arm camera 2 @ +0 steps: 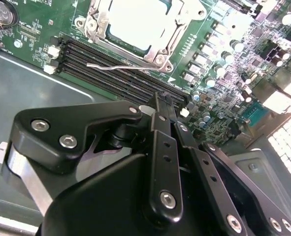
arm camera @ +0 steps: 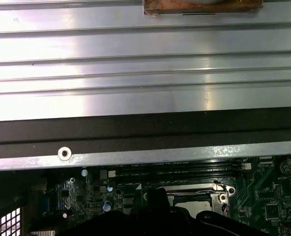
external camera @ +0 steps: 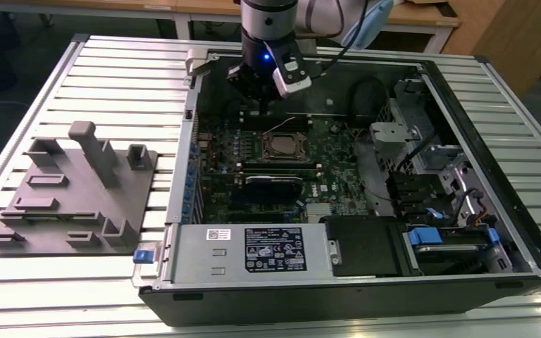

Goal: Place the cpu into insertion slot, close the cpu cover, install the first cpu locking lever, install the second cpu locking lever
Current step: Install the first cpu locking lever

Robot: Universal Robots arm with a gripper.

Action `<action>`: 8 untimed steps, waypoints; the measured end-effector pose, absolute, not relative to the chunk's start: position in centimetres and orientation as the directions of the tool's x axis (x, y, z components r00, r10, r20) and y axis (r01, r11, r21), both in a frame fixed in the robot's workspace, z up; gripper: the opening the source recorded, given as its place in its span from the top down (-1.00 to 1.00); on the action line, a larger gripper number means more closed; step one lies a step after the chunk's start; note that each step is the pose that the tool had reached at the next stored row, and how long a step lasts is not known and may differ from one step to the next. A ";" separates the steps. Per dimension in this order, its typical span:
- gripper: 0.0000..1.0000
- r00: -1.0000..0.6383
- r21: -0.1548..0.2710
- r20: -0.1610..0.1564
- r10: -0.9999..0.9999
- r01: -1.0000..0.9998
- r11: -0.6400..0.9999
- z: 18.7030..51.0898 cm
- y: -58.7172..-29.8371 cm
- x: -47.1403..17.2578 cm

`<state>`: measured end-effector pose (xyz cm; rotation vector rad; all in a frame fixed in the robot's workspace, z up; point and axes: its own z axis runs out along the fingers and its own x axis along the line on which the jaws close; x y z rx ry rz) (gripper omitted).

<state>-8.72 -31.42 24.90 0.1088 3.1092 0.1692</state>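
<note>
Since the cpu (arm camera 2: pixel 135 19) already lies in the insertion slot (external camera: pixel 284 146) near the motherboard's (arm camera 2: pixel 39 37) far edge, under the cpu cover (arm camera 2: pixel 160 53), the gripper (arm camera 2: pixel 159 103), jaws seemingly pressed together and empty, likely needs to meet the loose locking lever (arm camera 2: pixel 116 66) squarely, pushing steadily.

I can make out no word or number anywhere. A black label (external camera: pixel 275 248) with rows of white print sits on the grey power supply box (external camera: pixel 205 266), with a small white sticker (external camera: pixel 219 234) just beside it. Both are too fine to read. In the second wrist view, tiny white markings dot the green circuit board (arm camera 2: pixel 37 37), also illegible.
</note>
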 end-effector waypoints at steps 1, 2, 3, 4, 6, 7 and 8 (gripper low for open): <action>0.79 -0.997 0.110 -0.022 0.071 0.068 0.992 24.8 -31.4 -8.7; 0.79 -0.997 0.110 -0.022 0.071 0.068 0.992 24.7 -31.4 -8.7; 0.79 -0.997 0.110 -0.022 0.071 0.068 0.992 24.5 -31.4 -8.7; 0.79 -0.997 0.110 -0.022 0.071 0.068 0.992 24.3 -31.4 -8.7; 0.79 -0.997 0.112 -0.022 0.071 0.068 0.991 24.0 -31.4 -8.6; 0.79 -0.997 0.113 -0.022 0.071 0.068 0.991 23.8 -31.4 -8.6; 0.79 -0.997 0.114 -0.022 0.071 0.068 0.991 23.6 -31.4 -8.5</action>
